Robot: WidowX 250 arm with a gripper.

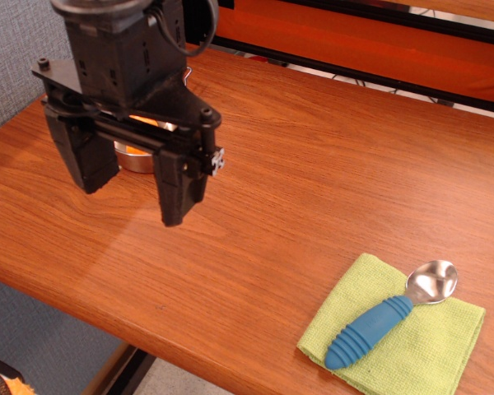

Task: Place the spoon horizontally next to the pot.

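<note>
The spoon (387, 317), with a ribbed blue handle and a shiny silver bowl, lies diagonally on a green cloth (393, 337) at the front right of the table. The pot (136, 156), a small shiny steel pan, sits at the back left, mostly hidden behind my gripper; something orange shows inside it. My gripper (136, 193) hangs at the left, just in front of the pot and far from the spoon. Its two black fingers are spread apart and hold nothing.
The wooden table (313, 164) has its front edge running diagonally from the left to the lower right. An orange panel (354, 41) with black rails stands behind the table. A grey partition wall (8, 49) is at the left.
</note>
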